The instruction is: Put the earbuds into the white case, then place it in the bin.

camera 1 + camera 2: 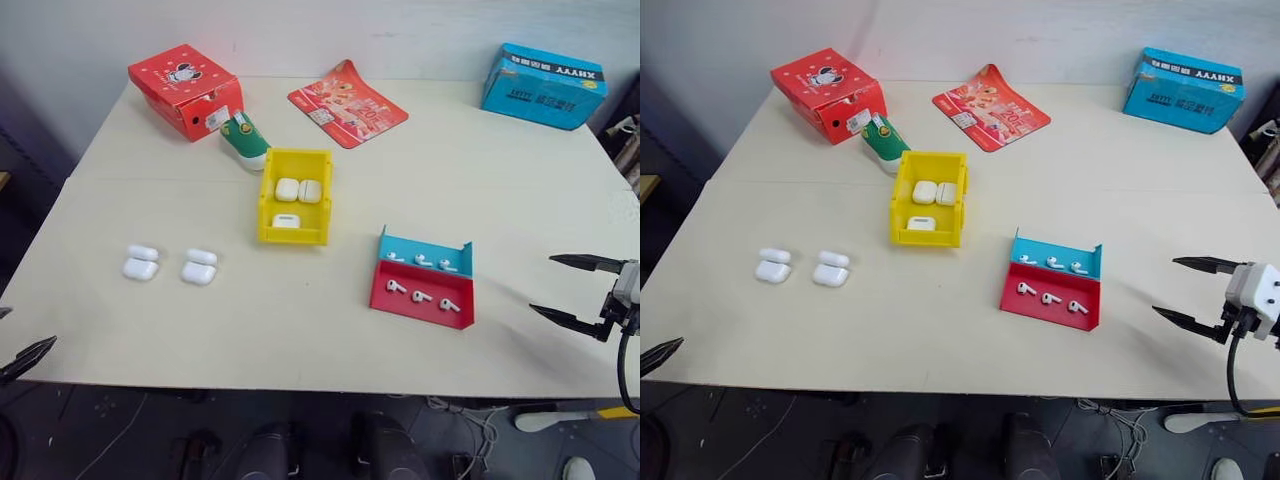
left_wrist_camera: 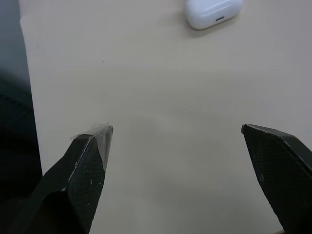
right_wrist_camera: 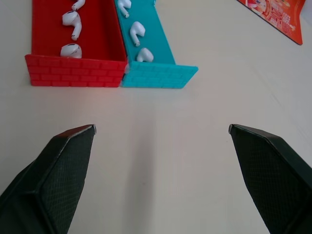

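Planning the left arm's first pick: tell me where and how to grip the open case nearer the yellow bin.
Judging by its pose, grip the open white case across its rounded base, from above, left gripper open. Its lid is flipped back toward the table's far edge, so avoid pinching the hinge; the neighbouring case lies apart.

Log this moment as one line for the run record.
left gripper: open, empty | right gripper: open, empty | earbuds: in red-and-blue tray | two white cases: open on table | bin: holds three cases

Cases [image 1: 297,190] in bin [image 1: 268,222], tray [image 1: 420,303] right
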